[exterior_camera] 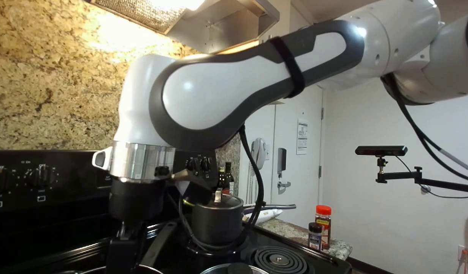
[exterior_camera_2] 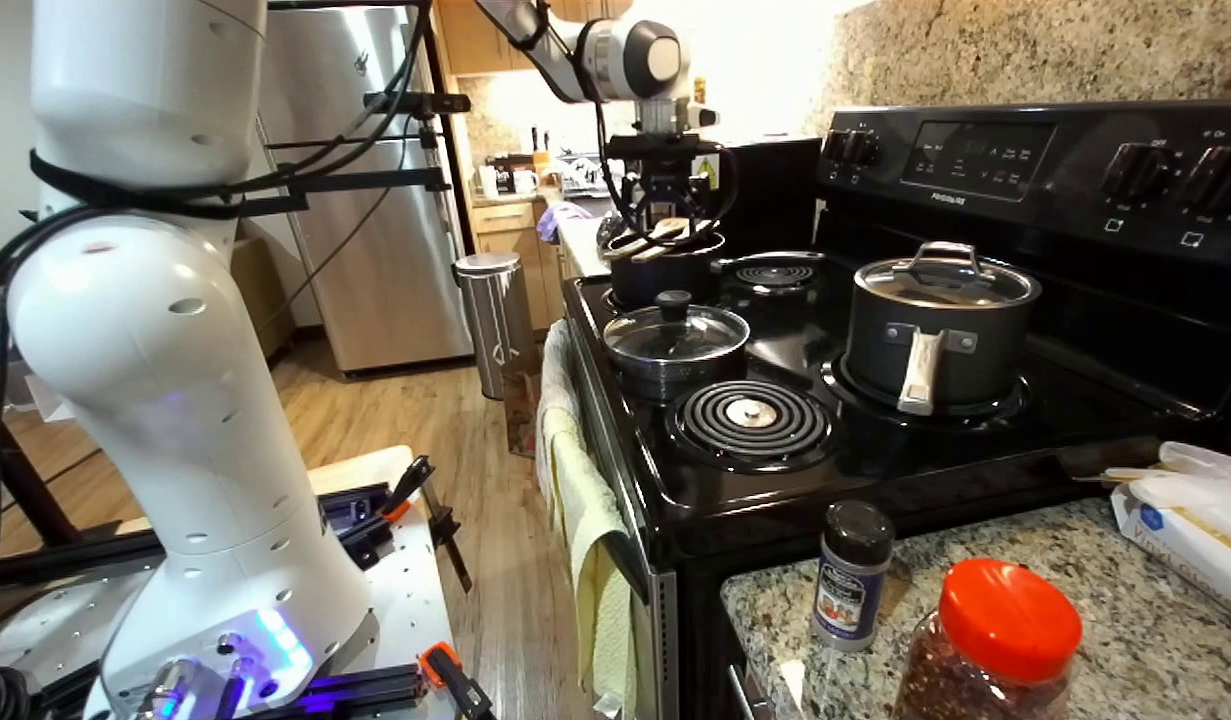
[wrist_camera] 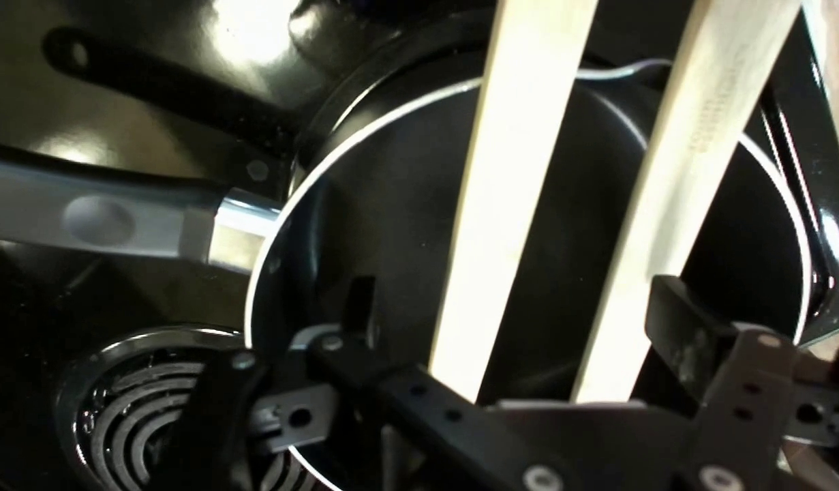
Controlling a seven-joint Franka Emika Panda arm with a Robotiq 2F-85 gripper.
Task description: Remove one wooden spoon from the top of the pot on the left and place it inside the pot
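Observation:
Two pale wooden utensils, a left one (wrist_camera: 508,191) and a right one (wrist_camera: 685,191), lie side by side across the top of the open black pot (wrist_camera: 251,300) in the wrist view. Their spoon ends are hidden there. The wooden spoons (exterior_camera_2: 630,247) also lie across the pot (exterior_camera_2: 665,278) in an exterior view. My gripper (wrist_camera: 513,300) is open and empty above the pot. Its left finger is left of both handles; its right finger overlaps the right handle's edge in the picture. The gripper (exterior_camera_2: 667,205) also shows above the pot in an exterior view.
The pot's handle (wrist_camera: 99,211) points over the stove. A small lidded pan (exterior_camera_2: 675,345) and a large lidded pot (exterior_camera_2: 940,330) stand on the stove. A coil burner (exterior_camera_2: 750,412), the control panel (exterior_camera_2: 985,165) and spice jars (exterior_camera_2: 850,575) are also in view.

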